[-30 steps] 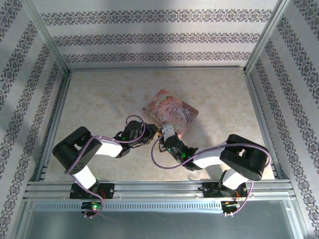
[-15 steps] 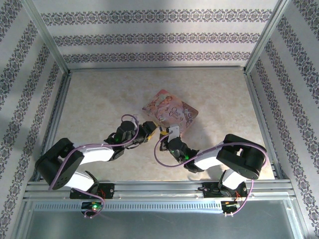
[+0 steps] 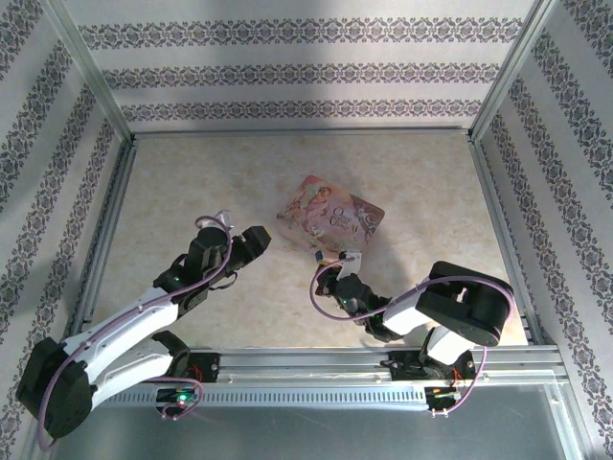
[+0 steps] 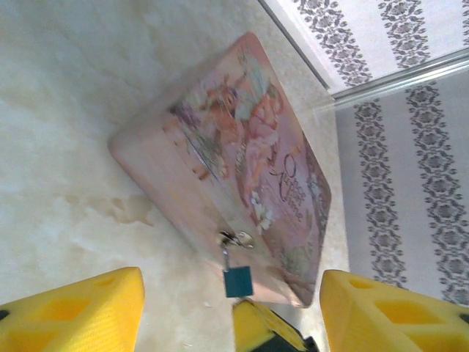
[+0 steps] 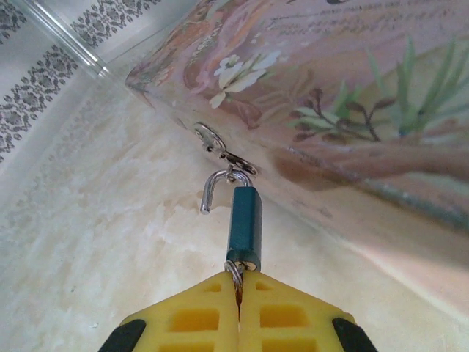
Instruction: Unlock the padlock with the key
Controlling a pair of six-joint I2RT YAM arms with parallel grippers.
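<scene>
From above, a pale marbled tabletop [image 3: 192,182] inside patterned walls [image 3: 306,72] carries a pink tin [image 3: 330,216], the left gripper [image 3: 257,238] off to its left, the right gripper [image 3: 335,262] at its near edge. The left wrist shows that gripper spread wide, the padlock [image 4: 238,281] lying ahead between its fingers [image 4: 73,312]. The right wrist shows its gripper pinched on the key [image 5: 236,269] at the padlock's base, one shackle [image 5: 207,198] leg free.

A: Top view?
B: High behind the near edge of the bench [image 3: 192,192], looking down on everything.
A: Wrists?
B: Close and low, both facing the padlock [image 5: 244,229] at the pink tin [image 4: 242,169].
</scene>
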